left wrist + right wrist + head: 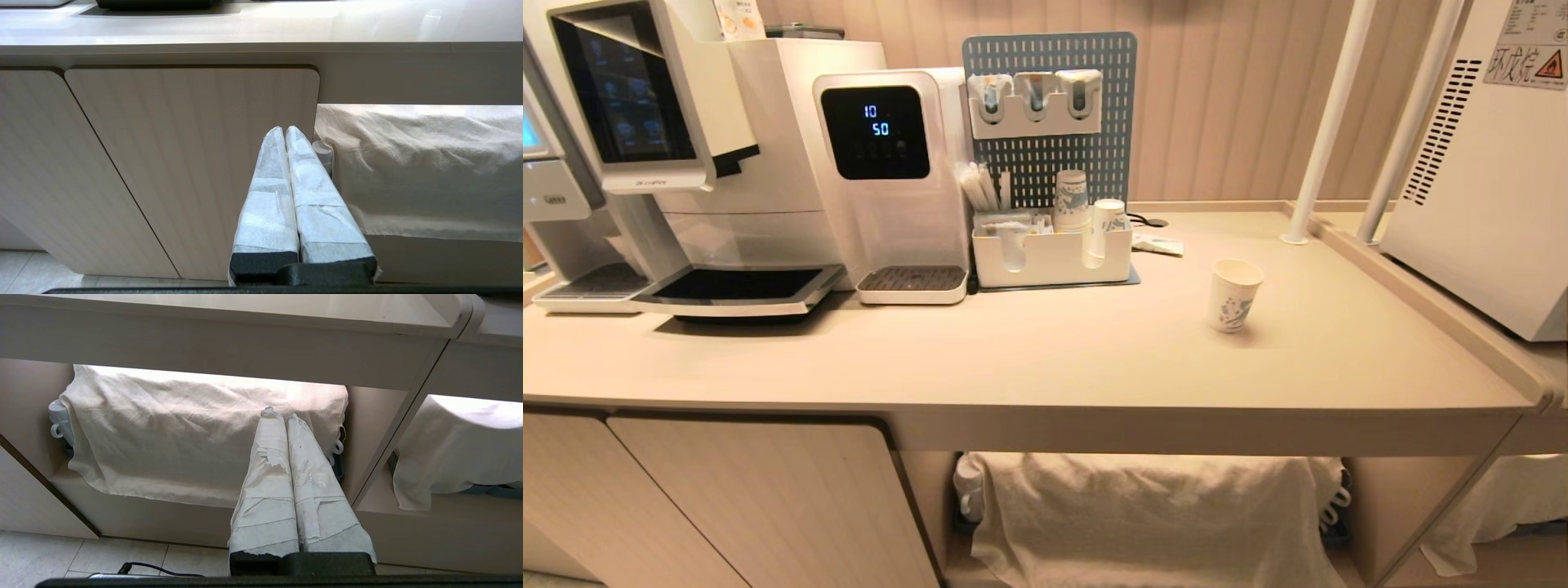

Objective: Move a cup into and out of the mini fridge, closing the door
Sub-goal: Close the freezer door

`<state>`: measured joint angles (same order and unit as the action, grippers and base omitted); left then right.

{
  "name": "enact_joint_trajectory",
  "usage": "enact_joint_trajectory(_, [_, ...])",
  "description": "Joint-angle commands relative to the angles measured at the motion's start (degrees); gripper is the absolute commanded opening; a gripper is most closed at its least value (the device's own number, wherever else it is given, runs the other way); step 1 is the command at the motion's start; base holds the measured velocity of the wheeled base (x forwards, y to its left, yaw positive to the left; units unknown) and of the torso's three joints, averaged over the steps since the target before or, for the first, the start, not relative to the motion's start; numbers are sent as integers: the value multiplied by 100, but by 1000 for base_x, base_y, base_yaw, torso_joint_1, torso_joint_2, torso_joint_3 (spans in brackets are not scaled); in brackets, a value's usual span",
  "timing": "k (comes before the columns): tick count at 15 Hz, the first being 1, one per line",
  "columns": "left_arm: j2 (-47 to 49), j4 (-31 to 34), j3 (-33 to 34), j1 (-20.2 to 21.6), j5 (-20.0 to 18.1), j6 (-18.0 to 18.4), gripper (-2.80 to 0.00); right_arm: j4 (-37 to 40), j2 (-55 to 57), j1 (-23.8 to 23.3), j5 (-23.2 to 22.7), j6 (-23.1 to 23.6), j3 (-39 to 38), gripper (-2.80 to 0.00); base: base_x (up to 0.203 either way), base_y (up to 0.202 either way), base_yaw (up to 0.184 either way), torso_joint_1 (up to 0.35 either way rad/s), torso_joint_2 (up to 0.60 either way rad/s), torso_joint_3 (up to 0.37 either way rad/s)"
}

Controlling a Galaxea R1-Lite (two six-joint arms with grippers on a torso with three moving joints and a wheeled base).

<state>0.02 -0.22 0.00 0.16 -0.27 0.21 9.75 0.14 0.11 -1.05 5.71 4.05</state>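
The mini fridge (1486, 163) is cut off by the head view's right edge, so its door cannot be seen. A cloth (1152, 514) under the surface (1013, 359) hides most of the shelf's contents. The print on the cup (1234, 295) is too small to make out.

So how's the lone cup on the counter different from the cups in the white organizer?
The lone cup stands upright, mouth up, alone on the bare counter. The organizer cups are stacked and sit inside the white organizer by the pegboard, farther back. The lone cup shows whole; the stack's base is hidden by the organizer wall. Both are white paper with a blue print.
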Motion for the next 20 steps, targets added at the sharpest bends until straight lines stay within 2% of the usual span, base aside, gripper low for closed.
enact_joint_trajectory(1, [-2, 3, 0, 2, 0, 34, -280, -8, -23, -2, 0, 2, 0, -280, 0, 0, 0, 0, 0, 0])
enact_joint_trajectory(6, [-2, 39, 0, 2, -16, 193, -280, -8, -23, -2, 0, 0, 0, -280, 0, 0, 0, 0, 0, 0])
enact_joint_trajectory(11, [-2, 31, 0, 2, 0, 120, -280, -16, -23, -2, 12, -21, -14, -280, 0, 0, 0, 0, 0, 0])
enact_joint_trajectory(13, [-2, 22, 0, 2, 9, 84, -280, -273, -31, -2, 73, -216, -98, -280, 0, 0, 0, 0, 0, 0])
enact_joint_trajectory(15, [-2, 31, 0, 2, 9, 85, -280, -917, -23, -2, 138, -636, -340, -280, 0, 0, 0, 0, 0, 0])
enact_joint_trajectory(20, [-2, 40, 0, 2, 18, 85, -280, -842, -23, -2, 139, -598, -326, -280, 0, 0, 0, 0, 0, 0])
